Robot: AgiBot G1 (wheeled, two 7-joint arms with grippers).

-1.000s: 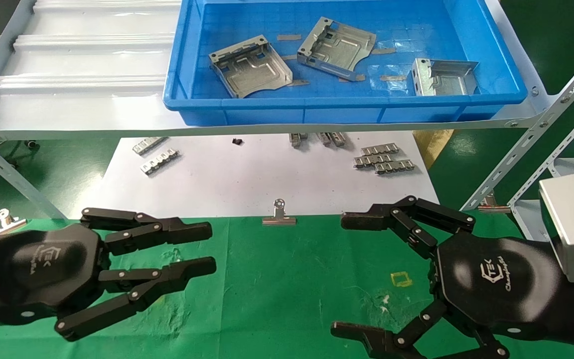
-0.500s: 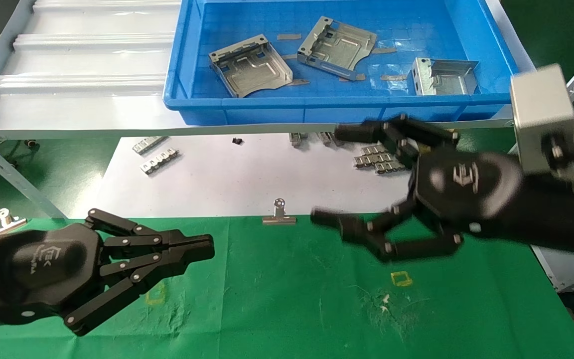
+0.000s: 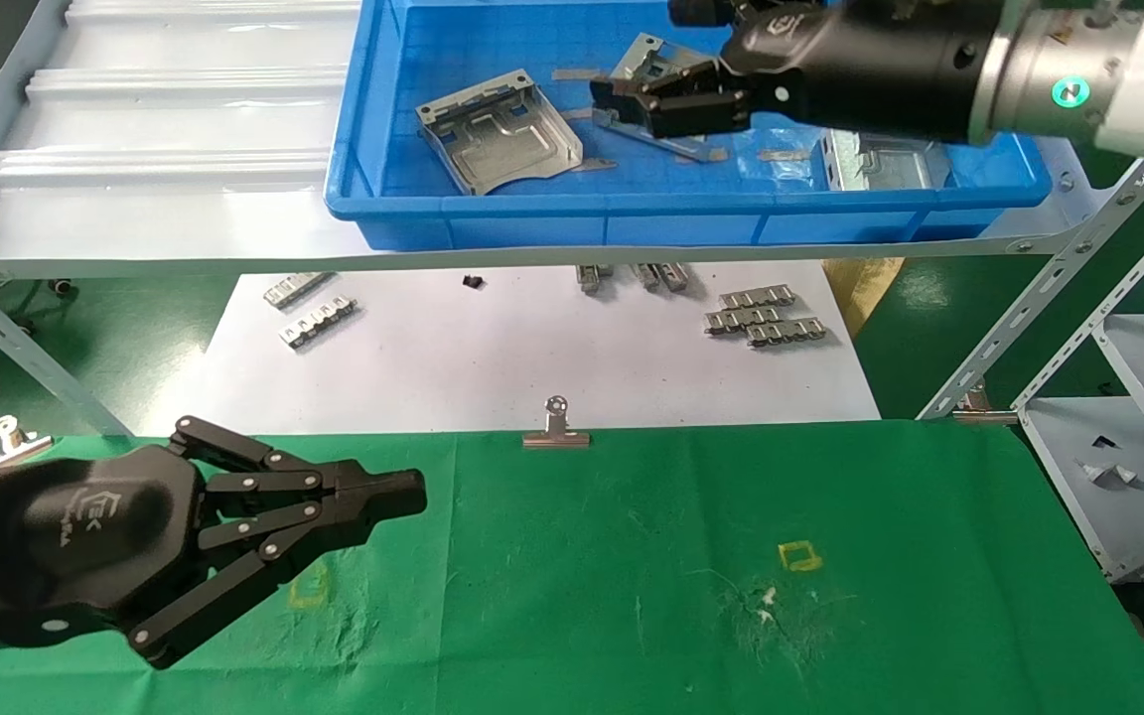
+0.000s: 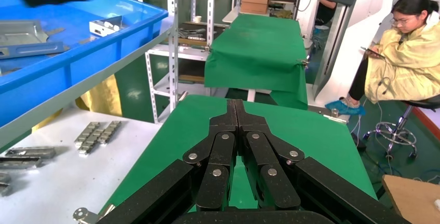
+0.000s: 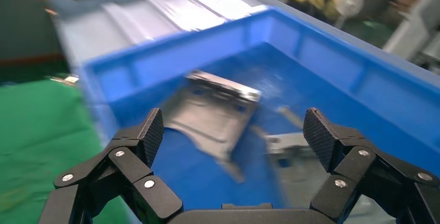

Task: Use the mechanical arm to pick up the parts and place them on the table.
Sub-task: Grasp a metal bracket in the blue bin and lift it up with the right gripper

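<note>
Three grey sheet-metal parts lie in a blue bin [image 3: 532, 207] on the shelf: one on the left [image 3: 498, 132], a middle one [image 3: 681, 84] and a right one [image 3: 890, 164], the last two partly hidden by my right arm. My right gripper [image 3: 637, 55] is open and empty, hovering over the middle part. In the right wrist view the right gripper [image 5: 234, 125] frames the left part [image 5: 212, 112], with the middle part [image 5: 290, 143] nearer one pad. My left gripper [image 3: 413, 494] is shut and empty, low over the green table [image 3: 632, 556]; it also shows in the left wrist view [image 4: 235, 107].
The pale grey shelf [image 3: 155, 129] carries the bin above a white sheet [image 3: 493, 348]. Ridged metal strips [image 3: 761, 318] and more strips [image 3: 314, 310] lie on the sheet. A silver binder clip [image 3: 556, 429] sits at the cloth's far edge. A shelf frame [image 3: 1108, 397] stands at the right.
My right arm has swung up from low over the green cloth to above the blue bin, still open. My left gripper shut a second ago and has stayed put since.
</note>
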